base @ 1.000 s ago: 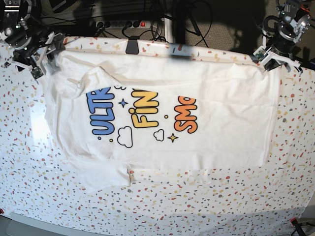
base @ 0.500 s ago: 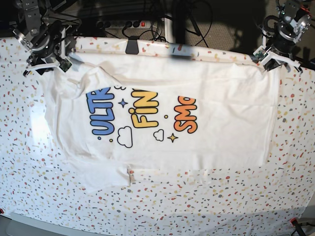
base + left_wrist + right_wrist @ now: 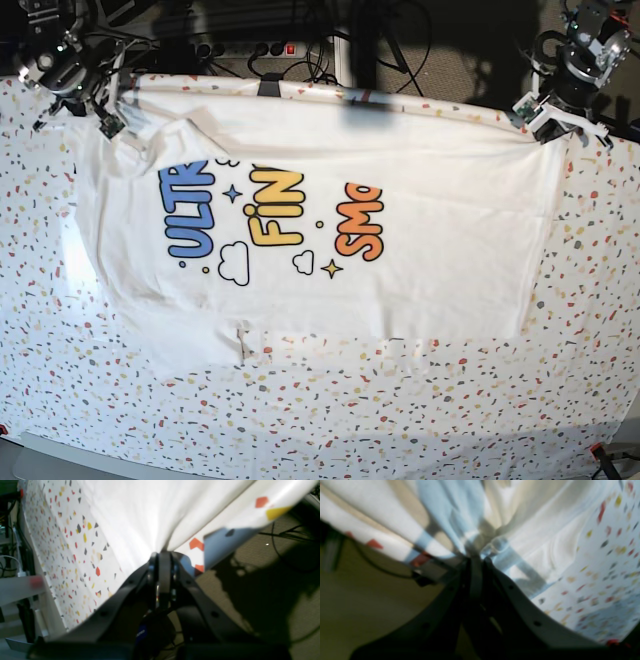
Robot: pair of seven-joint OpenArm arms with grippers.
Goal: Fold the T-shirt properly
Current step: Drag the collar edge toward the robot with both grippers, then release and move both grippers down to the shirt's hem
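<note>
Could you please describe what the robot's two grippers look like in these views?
The left gripper has matte black, curved plastic fingers with small round screw holes and a blue label below. The right gripper has the same dark fingers. From the base view, both wrists show black and silver metal parts with white brackets.

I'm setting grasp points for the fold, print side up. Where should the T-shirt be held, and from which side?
Grip the T-shirt at its two far-edge corners, coming from the table's far side. It is bunched up there, and both the left gripper and right gripper are already shut on those corners.
</note>
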